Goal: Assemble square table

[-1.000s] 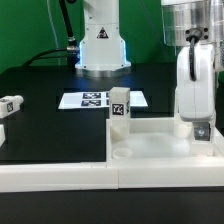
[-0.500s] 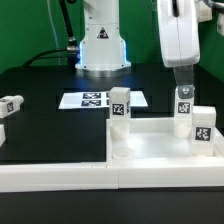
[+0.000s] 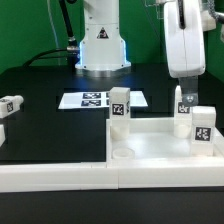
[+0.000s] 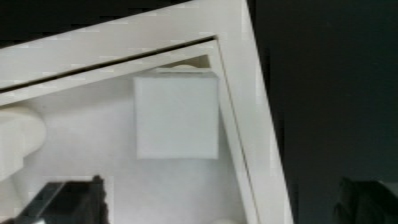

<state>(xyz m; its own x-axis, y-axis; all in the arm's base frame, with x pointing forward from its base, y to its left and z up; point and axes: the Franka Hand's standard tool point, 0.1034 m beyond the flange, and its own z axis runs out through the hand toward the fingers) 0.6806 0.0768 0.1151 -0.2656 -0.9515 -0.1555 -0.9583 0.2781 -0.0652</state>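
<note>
The square table's white top (image 3: 160, 146) lies in front on the exterior view's right, rim up, with a round socket (image 3: 122, 155) at its near corner. A tagged white leg (image 3: 120, 110) stands at its far left corner. Two more tagged legs (image 3: 184, 116) (image 3: 203, 126) stand close together at its right side. My gripper (image 3: 187, 92) hangs open and empty just above the first of those two. In the wrist view my gripper (image 4: 217, 200) has its fingers wide apart over the top's rim (image 4: 244, 120), with a leg's white end (image 4: 175, 115) inside the corner.
The marker board (image 3: 100, 100) lies behind the top, in front of the robot base (image 3: 102, 45). A loose tagged leg (image 3: 10, 103) lies at the exterior view's left, another (image 3: 2, 130) at the left edge. Long white wall pieces (image 3: 55, 172) run along the front.
My gripper has lifted off the legs at the top's right side. One second ago it was low around them; now it hangs above, and both legs stand free.
</note>
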